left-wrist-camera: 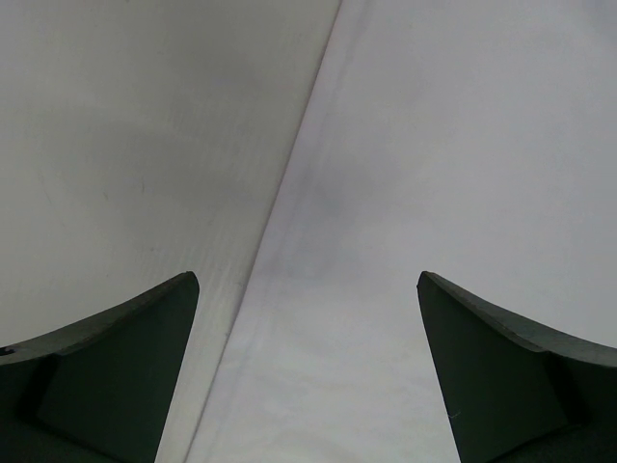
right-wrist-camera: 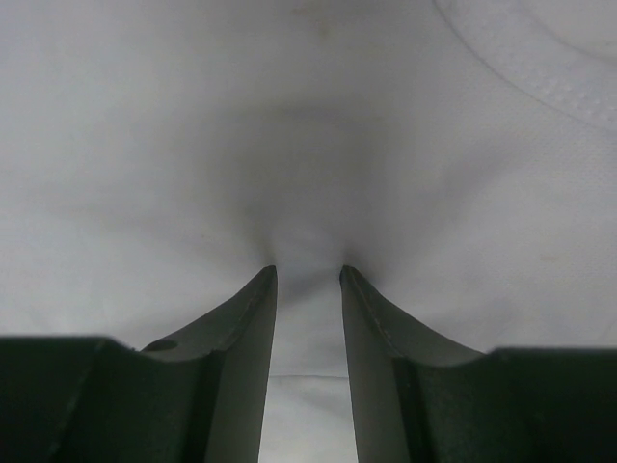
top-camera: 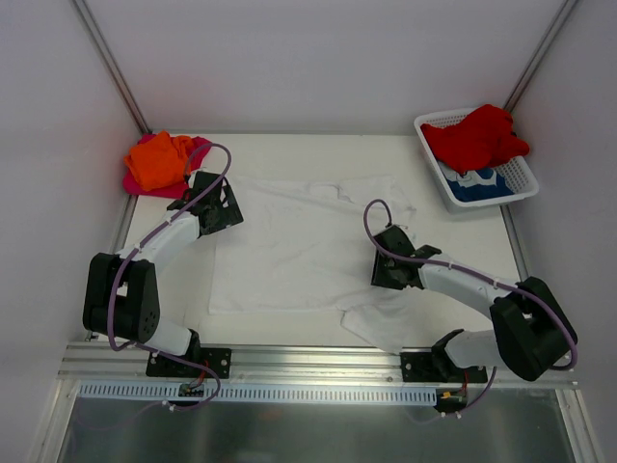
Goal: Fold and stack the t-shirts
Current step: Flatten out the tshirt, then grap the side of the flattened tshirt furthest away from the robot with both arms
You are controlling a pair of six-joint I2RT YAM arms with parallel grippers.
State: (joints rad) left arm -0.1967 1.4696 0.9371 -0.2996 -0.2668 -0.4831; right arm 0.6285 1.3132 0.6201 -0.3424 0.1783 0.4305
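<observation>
Two tools. Left gripper (left-wrist-camera: 308, 287) wide apart over plain white cloth t-shirt's (top-camera: 289, 246) left edge; right gripper (right-wrist-camera: 308, 272) near-together on it, grip unclear.

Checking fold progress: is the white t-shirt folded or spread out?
Spread out: the white t-shirt lies flat and open on the table, collar and a sleeve showing; only its near right corner is rumpled.
</observation>
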